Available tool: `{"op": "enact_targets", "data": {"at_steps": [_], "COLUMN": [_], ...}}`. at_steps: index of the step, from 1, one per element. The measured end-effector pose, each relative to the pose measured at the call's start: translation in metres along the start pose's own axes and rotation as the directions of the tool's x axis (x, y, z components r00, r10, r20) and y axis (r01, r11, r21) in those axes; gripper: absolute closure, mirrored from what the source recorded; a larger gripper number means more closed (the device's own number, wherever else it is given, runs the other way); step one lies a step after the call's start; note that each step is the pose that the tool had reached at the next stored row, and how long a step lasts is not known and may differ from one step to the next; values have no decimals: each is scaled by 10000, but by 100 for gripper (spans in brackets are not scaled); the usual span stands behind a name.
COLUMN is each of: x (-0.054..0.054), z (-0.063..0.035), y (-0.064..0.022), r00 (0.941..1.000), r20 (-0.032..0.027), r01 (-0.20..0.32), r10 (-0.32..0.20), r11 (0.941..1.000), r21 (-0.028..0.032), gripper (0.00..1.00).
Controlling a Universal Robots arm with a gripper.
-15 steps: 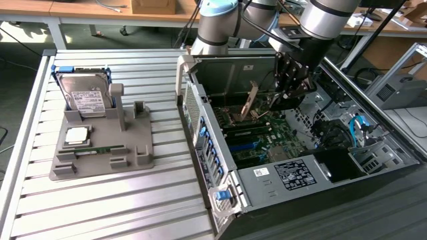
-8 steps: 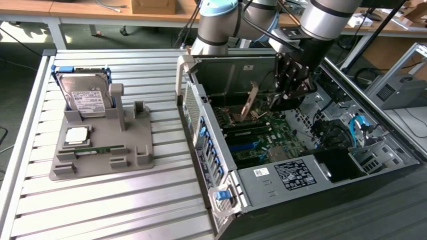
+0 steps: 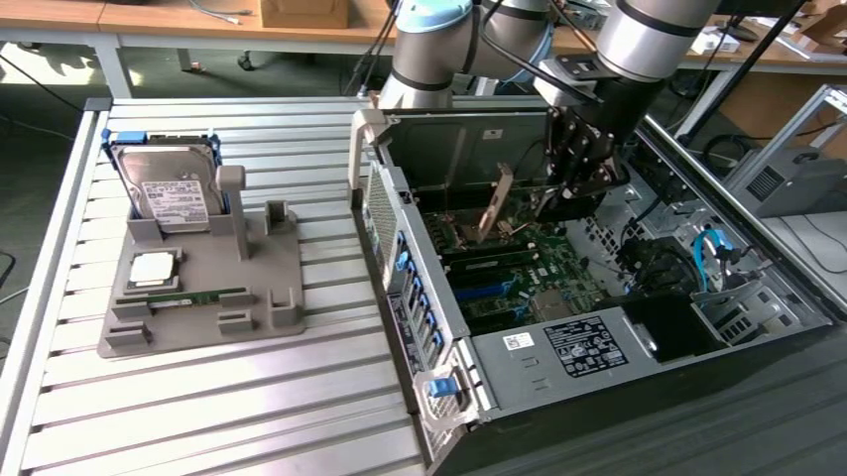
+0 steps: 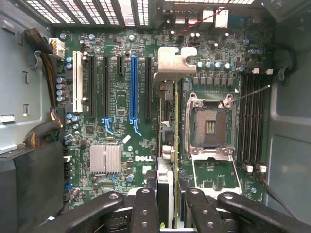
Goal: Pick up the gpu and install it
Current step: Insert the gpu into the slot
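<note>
From my console, the silver-and-grey jointed arm point(image 3: 649, 40) comes in from the top of the exterior view and bends down, its wrist pointing steeply into the open grey metal computer case point(image 3: 397, 228) lying on its side. The black multi-link gripper point(image 3: 572, 203) hangs inside the case above the green motherboard point(image 3: 530, 278). In the wrist view the gripper point(image 4: 167, 208) has its black fingers point(image 4: 145, 206) drawn in on either side of the gpu point(image 4: 166, 145), a thin dark circuit card with a bent silver metal end bracket. It is seen edge-on, so the pincer is partly closed and clamped on the card's edge. The card reaches away from the fingers with its bracket toward the vented wall of the case. In the exterior view the gpu point(image 3: 497, 203) shows as a narrow brownish strip, tilted and standing above the board, on the exterior view's left of the gripper. Looking down along it, the card lies over the strip between a long black expansion slot point(image 4: 148, 87) and the square silver processor socket point(image 4: 210, 124), beside the blue slot point(image 4: 134, 87). I cannot tell whether its lower edge touches the board. Well apart, on the exterior view's left, a grey moulded tray point(image 3: 198, 317) on the slatted metal table point(image 3: 198, 416) carries a silver hard drive with a white label point(image 3: 166, 193) and a slim green memory stick point(image 3: 198, 296).
</note>
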State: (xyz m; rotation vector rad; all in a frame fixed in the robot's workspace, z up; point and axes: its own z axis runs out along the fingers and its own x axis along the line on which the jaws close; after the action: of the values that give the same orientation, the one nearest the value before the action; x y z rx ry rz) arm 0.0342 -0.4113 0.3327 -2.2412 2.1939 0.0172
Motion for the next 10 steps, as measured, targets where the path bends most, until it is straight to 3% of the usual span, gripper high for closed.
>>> {"op": "enact_targets", "data": {"at_steps": [10], "x": [10], "z": [3], "y": [20], "r00": [10000], "r20": [-1], "r01": [1], "r10": [-1], "r11": [10000], "r21": [0], "gripper": [73]}}
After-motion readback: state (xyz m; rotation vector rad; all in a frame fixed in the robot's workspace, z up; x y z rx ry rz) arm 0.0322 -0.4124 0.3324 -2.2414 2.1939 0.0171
